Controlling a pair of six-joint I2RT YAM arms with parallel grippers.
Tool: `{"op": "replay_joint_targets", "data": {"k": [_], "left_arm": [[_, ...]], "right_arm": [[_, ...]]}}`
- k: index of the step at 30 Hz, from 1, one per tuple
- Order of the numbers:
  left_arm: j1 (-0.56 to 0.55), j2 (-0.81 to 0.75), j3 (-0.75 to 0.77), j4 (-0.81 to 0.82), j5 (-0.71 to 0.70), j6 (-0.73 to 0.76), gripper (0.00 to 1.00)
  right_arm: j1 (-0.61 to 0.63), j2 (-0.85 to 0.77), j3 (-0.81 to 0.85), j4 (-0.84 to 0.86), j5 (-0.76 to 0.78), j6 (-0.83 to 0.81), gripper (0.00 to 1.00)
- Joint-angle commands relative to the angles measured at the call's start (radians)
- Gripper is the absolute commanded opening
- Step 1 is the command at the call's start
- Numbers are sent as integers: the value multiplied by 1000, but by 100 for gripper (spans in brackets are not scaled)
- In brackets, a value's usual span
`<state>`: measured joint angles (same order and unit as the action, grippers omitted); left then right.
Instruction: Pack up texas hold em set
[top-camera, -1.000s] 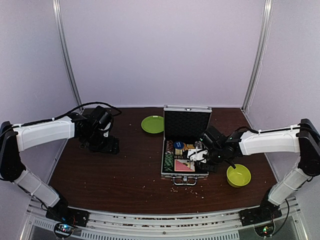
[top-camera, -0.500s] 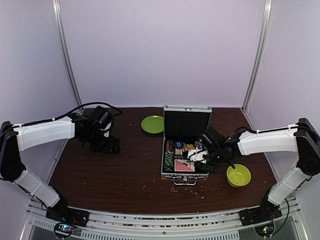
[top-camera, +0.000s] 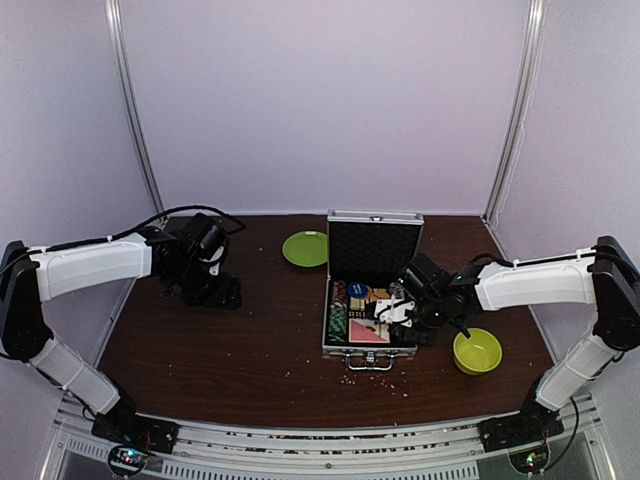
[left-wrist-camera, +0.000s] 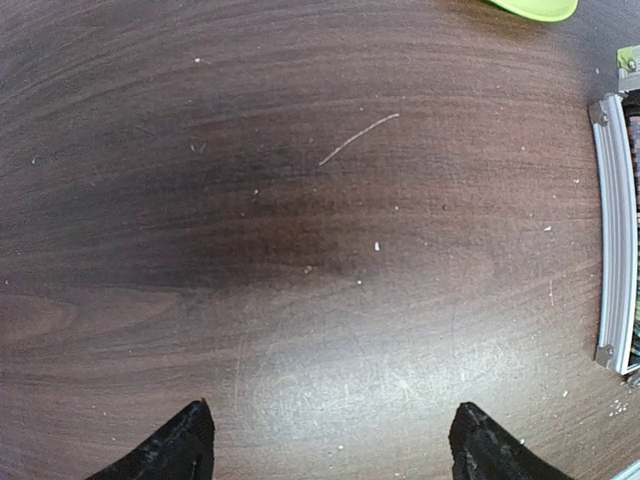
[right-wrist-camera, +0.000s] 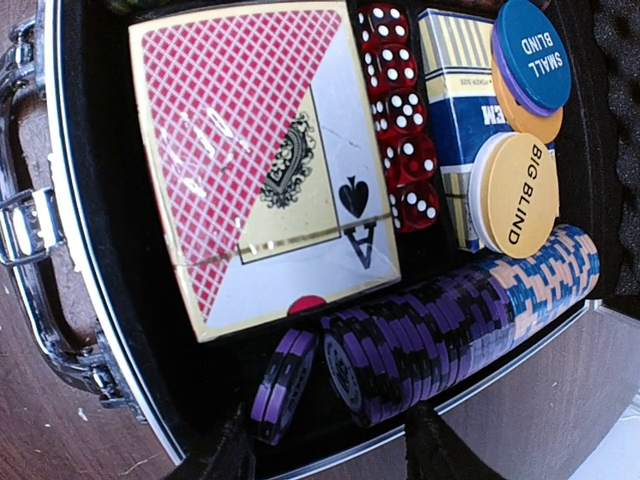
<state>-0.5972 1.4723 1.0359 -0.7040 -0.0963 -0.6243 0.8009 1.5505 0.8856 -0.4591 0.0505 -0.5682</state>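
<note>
Couple of purple chips (right-wrist-camera: 285, 385) just landed in the open case (right-wrist-camera: 110, 260).
Right gripper (right-wrist-camera: 328, 448) had eased its fingers (right-wrist-camera: 225, 450) apart over the chip row (right-wrist-camera: 450, 320), holding nothing; left gripper (left-wrist-camera: 330, 455) hung wide open, empty, over the table (left-wrist-camera: 300, 250). Lid (top-camera: 374, 245) looked next.

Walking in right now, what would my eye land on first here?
The open silver case in the middle of the dark table, packed with a red-backed card deck, red dice and a row of purple chips. The right arm's fingers hang just over those chips, and a bright yellow-green bowl sits right of the case.
</note>
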Motion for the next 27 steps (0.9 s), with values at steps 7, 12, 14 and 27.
{"op": "replay_joint_targets", "data": {"k": [7,12,14,27], "left_arm": [[5,6,-17,30,9,-10,84],[5,8,-14,30,13,-10,84],[4,11,-12,29,13,-9,84],[4,0,-3,21,12,7,83]], "right_arm": [[-22,71,55,50,116,54,52],[-45,93,78,60,131,68,52],[-49,98,81,60,128,68,52],[-66,-1,79,-55,-32,56,61]]}}
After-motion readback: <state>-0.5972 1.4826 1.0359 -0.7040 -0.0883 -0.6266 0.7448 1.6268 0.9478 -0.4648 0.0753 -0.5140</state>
